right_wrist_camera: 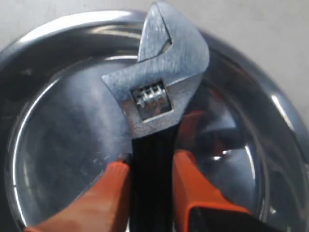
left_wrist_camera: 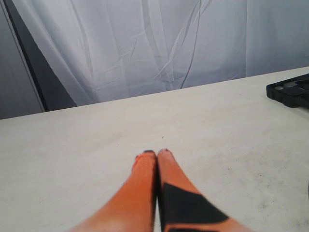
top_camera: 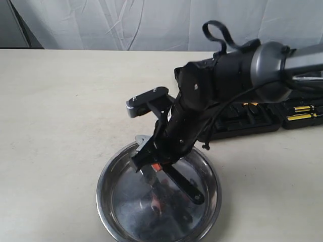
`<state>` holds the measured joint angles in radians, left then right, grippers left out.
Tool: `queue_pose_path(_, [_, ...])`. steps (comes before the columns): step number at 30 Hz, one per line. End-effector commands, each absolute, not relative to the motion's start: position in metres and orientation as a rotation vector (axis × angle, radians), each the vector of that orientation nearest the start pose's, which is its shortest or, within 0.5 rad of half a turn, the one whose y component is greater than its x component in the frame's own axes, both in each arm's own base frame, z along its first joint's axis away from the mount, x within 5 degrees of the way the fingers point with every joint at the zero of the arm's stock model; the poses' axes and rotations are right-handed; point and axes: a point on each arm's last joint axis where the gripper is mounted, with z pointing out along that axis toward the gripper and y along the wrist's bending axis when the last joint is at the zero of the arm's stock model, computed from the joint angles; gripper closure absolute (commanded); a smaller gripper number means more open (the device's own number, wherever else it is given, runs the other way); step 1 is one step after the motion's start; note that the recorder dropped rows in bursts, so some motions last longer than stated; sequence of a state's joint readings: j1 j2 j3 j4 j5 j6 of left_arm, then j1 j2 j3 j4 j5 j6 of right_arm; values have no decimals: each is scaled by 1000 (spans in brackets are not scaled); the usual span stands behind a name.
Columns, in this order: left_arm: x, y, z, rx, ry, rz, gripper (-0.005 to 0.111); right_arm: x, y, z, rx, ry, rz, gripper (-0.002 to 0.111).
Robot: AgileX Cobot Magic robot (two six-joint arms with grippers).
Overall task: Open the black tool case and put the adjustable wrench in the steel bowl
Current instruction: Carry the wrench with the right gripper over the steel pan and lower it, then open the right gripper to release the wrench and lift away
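Observation:
My right gripper (right_wrist_camera: 152, 166) is shut on the black handle of the adjustable wrench (right_wrist_camera: 157, 92). The wrench's silver head with its thumbwheel hangs over the inside of the steel bowl (right_wrist_camera: 63, 125). In the exterior view the right arm reaches across to the bowl (top_camera: 103, 201) at the front middle. There the right gripper (top_camera: 154, 169) sits just above the bowl's bottom, with the wrench handle (top_camera: 185, 189) sticking out to the right. The black tool case (top_camera: 252, 121) lies open behind the arm, yellow-and-black tools showing. My left gripper (left_wrist_camera: 157, 153) is shut on nothing, above bare table.
The right arm's grey and black links (top_camera: 237, 75) cover much of the tool case. A corner of the case (left_wrist_camera: 292, 91) shows in the left wrist view. A white curtain (top_camera: 151, 25) hangs behind the cream table (top_camera: 60, 111).

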<state>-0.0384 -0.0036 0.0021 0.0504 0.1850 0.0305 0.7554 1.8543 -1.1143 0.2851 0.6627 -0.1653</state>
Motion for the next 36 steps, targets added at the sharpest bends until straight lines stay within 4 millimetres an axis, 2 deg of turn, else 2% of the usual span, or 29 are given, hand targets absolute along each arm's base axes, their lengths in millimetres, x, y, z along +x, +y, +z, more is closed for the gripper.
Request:
queue_pose_path(1, [56,-2,197,93,1661,33,106,236,260,153,-1057,2731,396,109])
queue_pose_path(9, [56,-2,197,93,1661,33,106,233,265,136,-1078,2751,378,109])
queue_pose_path(11, [56,-2,197,93,1661,33,106,233,266,135,-1076,2754,377,106])
queue_pose_path(14, [56,-2,197,93,1661,33,106,234,266,135,-1068,2753,379,88])
queue_pose_path(16, [56,-2,197,93,1661,33,106,234,266,136,-1066,2751,379,71])
queue_pose_path(18, [56,-2,197,93,1661,33,106,232,265,137,-1076,2766,377,62])
queue_pose_path(20, [56,-2,197,93,1661,33,106,231,264,139,-1085,2775,377,65])
queue_pose_path(21, [56,-2,197,93,1661,33,106,229,263,143,-1089,2776,380,71])
queue_pose_path(25, [56,-2,197,93,1661,33,106,225,258,166,-1105,2726,391,110])
queue_pose_path(31, [56,-2,197,93,1663,33,106,198,227,218,-1007,2592,444,108])
queue_pose_path(36, [56,-2,197,93,1663,33,106,161,184,264,-941,2423,502,108])
